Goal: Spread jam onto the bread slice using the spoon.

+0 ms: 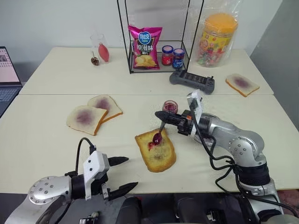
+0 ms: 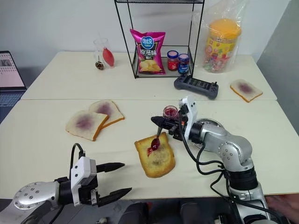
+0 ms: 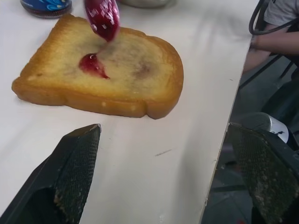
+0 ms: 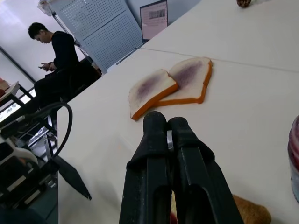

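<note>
The step in hand is the application of jam to the bread slice (image 1: pixel 155 150). The right claw (image 1: pixel 161 115), just right of frame centre in the left eye view, is pressed together on the handle of the spoon (image 1: pixel 159 132); the handle hangs down from the fingertips and the bowl hangs just above the upper left part of the slice. The bowl is coated in glossy red-purple jam (image 3: pixel 102 17). A small blob of jam (image 3: pixel 92 65) lies on the bread below the bowl in the left wrist view.

The left claw (image 1: pixel 121 174) hovers at the lower left of the frame, near the front edge of the table (image 1: pixel 46 140), with its fingers (image 3: pixel 77 170) spread wide and nothing between them. It stands apart from the slice.

Judged from the coverage, spreading is at an early stage: most of the top face is bare. The next move calls for drawing the spoon bowl across the face toward the lower right, with light downward pressure and the bowl kept flat (a steep bowl would likely dig into the crumb or push the slice along the table). The free claw could steady the slice if it slides.

The slice is thick, golden-brown, with a darker crust and a paler centre. It lies flat just below centre frame, with the jam jar (image 1: pixel 169 107) near, above and to its right.
</note>
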### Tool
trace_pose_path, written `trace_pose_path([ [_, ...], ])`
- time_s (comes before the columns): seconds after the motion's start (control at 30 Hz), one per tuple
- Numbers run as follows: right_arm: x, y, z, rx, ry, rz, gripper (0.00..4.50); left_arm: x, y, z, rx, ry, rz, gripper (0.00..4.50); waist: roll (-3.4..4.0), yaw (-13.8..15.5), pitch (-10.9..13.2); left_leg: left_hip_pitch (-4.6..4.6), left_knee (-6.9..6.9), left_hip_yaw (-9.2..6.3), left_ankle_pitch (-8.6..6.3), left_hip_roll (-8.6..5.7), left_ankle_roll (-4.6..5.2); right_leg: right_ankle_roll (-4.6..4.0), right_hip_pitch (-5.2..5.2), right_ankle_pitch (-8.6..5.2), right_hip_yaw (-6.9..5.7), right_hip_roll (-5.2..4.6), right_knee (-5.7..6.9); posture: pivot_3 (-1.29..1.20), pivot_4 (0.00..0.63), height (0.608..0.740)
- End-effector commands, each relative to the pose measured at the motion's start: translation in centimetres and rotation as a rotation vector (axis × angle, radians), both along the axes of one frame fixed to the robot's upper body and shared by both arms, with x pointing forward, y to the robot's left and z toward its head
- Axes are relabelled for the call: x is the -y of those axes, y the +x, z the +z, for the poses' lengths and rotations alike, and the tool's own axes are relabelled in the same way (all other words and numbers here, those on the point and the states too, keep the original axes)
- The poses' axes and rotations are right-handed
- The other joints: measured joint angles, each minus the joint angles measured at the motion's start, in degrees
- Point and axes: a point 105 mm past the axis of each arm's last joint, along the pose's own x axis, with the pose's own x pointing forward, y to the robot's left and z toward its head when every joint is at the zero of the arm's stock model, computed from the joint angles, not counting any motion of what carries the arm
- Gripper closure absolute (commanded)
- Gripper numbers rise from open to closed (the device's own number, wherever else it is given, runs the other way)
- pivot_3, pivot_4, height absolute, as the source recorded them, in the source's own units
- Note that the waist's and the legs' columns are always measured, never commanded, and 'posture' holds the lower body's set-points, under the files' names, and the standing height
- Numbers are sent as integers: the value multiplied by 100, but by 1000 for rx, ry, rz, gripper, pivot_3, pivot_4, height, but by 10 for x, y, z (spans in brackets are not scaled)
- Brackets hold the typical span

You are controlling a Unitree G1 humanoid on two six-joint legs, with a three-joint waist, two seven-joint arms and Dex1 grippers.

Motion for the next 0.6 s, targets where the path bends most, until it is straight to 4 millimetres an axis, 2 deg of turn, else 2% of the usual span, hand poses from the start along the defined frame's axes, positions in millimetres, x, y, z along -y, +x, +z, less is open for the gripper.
trace_pose_path([
  [0.03,-2,-3,-6,40,-45,15,4460,2,1,6,30,4,-30,0,0,-1,0,0,1,1,0,0,0,1,0,1,1,0,0,0,150,740],
  [0.13,-1,-1,-12,71,-87,14,4460,3,3,7,34,6,-29,0,0,0,0,0,2,2,0,-1,0,2,0,1,2,0,0,0,150,740],
  [0.27,4,7,-10,166,-143,-3,4460,7,1,9,33,3,-35,0,-1,0,-1,1,2,0,0,0,0,2,1,1,0,0,0,0,150,740],
  [0.6,11,23,19,260,-125,-41,4460,11,6,13,43,4,-41,0,-2,6,-1,2,14,0,1,-3,0,1,5,12,1,-1,2,0,150,740],
])
